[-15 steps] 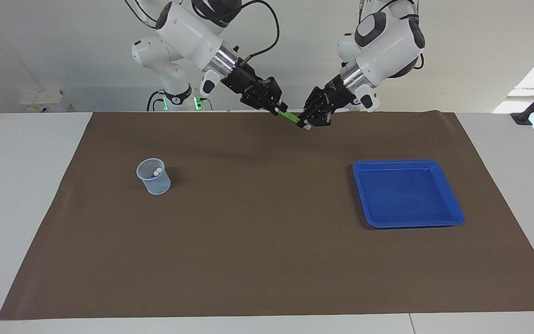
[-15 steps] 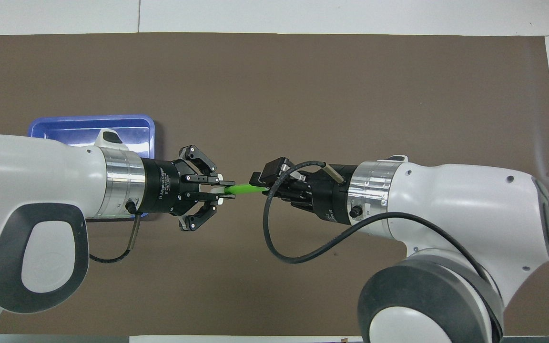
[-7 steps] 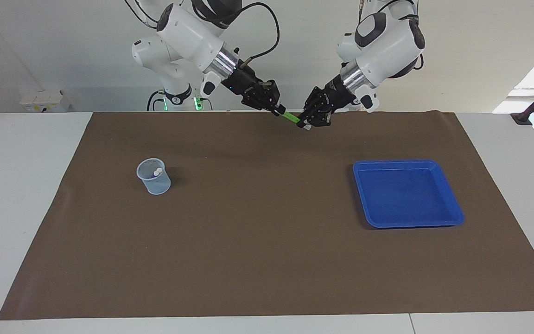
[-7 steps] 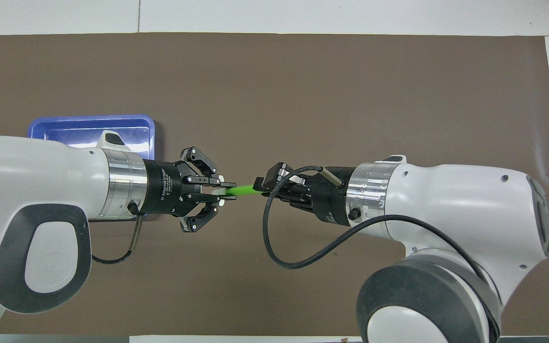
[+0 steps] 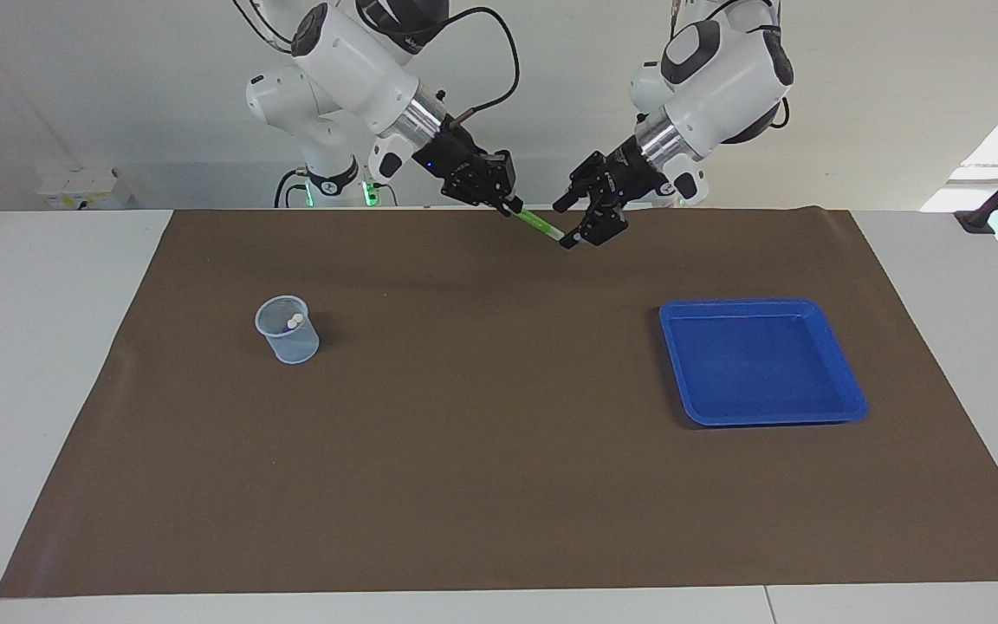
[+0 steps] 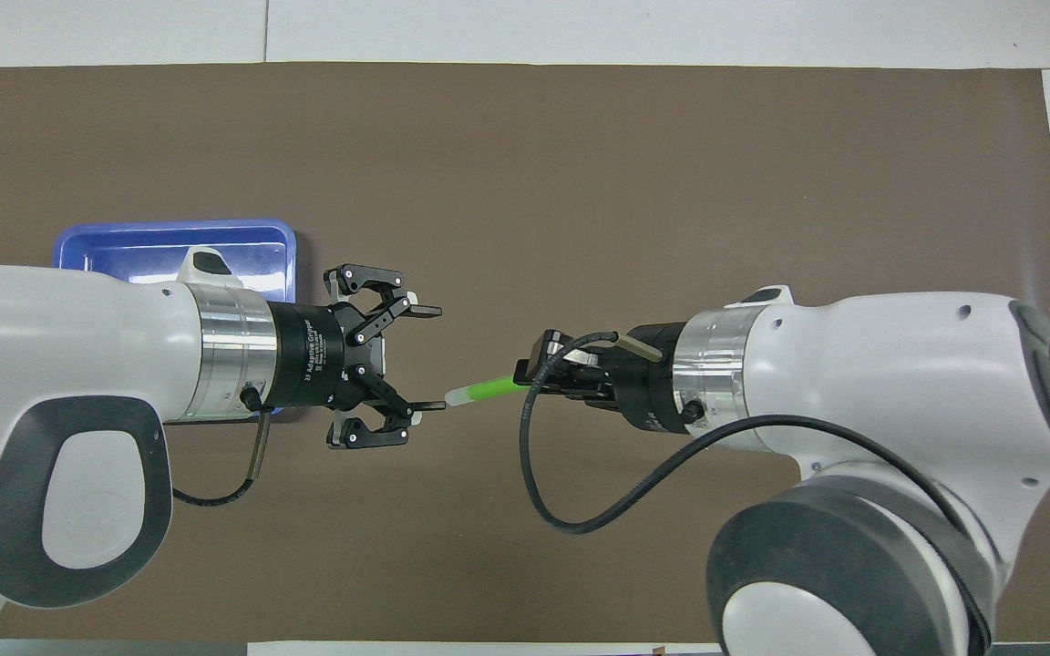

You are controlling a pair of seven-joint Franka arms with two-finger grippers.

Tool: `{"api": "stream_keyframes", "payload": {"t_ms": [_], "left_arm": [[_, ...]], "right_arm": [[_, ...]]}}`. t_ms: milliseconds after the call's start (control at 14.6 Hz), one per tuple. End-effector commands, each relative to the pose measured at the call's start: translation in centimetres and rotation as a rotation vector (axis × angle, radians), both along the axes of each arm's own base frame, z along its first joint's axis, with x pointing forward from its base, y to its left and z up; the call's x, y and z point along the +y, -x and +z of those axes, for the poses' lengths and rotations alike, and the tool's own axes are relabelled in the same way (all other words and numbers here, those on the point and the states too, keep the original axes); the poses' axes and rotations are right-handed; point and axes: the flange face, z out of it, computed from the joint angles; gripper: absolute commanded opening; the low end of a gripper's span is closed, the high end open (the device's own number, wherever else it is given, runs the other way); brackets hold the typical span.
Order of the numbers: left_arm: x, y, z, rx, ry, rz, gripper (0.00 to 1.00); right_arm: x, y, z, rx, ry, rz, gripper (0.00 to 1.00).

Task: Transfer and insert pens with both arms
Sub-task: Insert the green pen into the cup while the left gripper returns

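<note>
The left gripper [image 6: 429, 357] has sprung its fingers apart off the green pen [image 6: 487, 389], now clamped only in the right gripper [image 6: 525, 374] above the brown mat [image 5: 499, 485] (wrist lettering reads "Adaptive Gripper").

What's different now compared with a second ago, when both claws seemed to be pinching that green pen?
The left gripper has opened and let go of the green pen. Only the right gripper holds it now, shut on its coloured end, and it has drawn back slightly toward its own side. The cup and the blue tray stayed put.
</note>
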Motion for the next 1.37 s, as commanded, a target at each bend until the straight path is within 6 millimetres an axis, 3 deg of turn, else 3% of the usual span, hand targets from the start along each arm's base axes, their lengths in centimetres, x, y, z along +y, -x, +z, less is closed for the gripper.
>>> {"api": "stream_keyframes", "payload": {"t_ms": [0, 343, 480, 685, 891, 1028, 1096, 1302], "left_arm": [[0.5, 0.3, 0.2, -0.032, -0.004, -0.006, 1.0], [0.6, -0.2, 0.6, -0.059, -0.036, -0.019, 1.0], [0.9, -0.5, 0.8, -0.062, -0.034, -0.011, 1.0], [0.9, -0.9, 0.9, -0.081, -0.035, -0.026, 1.0], [1.2, -1.4, 0.9, -0.122, -0.091, -0.048, 1.0], [1.4, -1.6, 0.8, -0.162, -0.117, -0.093, 1.0], [1.5, -1.6, 0.8, -0.186, -0.124, -0.13, 1.0], [4.2, -2.5, 0.4, -0.218, -0.147, -0.22, 1.0]], "right_arm": [[-4.0, -2.5, 1.9, -0.04, 0.082, 0.129, 0.0], [-14.3, -4.7, 3.3, -0.135, 0.176, 0.306, 0.0], [-18.5, -4.9, 2.1, -0.184, 0.263, 0.421, 0.0], [-20.3, -4.3, -1.3, -0.199, 0.577, 0.623, 0.0], [-22.6, -4.8, -4.4, -0.211, 0.72, 0.79, 0.0], [-25.4, -5.3, -6.5, -0.214, 0.738, 0.838, 0.0], [-25.9, -5.5, -7.4, -0.201, 0.731, 0.836, 0.0], [-26.2, -6.1, -10.2, -0.195, 0.724, 0.837, 0.0]]}}
